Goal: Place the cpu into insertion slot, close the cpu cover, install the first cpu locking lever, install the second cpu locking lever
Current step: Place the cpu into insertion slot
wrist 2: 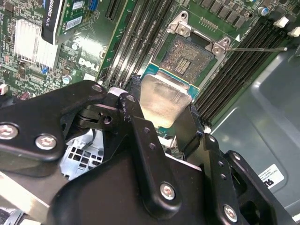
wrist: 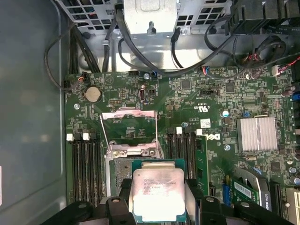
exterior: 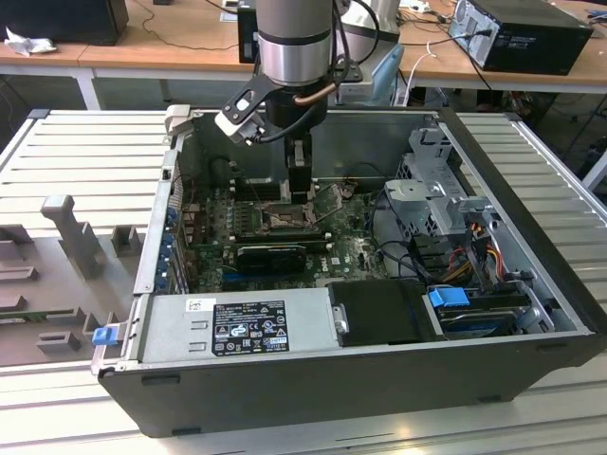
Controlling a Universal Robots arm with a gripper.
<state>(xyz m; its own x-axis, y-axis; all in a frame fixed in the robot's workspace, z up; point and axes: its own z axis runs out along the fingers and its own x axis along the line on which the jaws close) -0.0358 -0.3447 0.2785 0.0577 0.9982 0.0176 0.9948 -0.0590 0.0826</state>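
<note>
- Exterior view: the gripper (exterior: 300, 190) hangs above the insertion slot (exterior: 285, 221) inside the computer case (exterior: 313, 379).
- Second wrist view: its fingers (wrist 2: 136, 93) clench the cpu (wrist 2: 164, 101), partly over the slot.
- First wrist view: the cpu cover (wrist: 127, 113) stands open beyond the slot.

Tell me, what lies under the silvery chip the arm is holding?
Under the cpu sits the open insertion slot; its dark contact field shows past the chip's edge. The part straight beneath the chip is hidden from view.

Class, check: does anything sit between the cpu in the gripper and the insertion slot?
Nothing visible does. The gripper holds the cpu close by the bare insertion slot; the cpu cover is swung open, clear of the slot.
</note>
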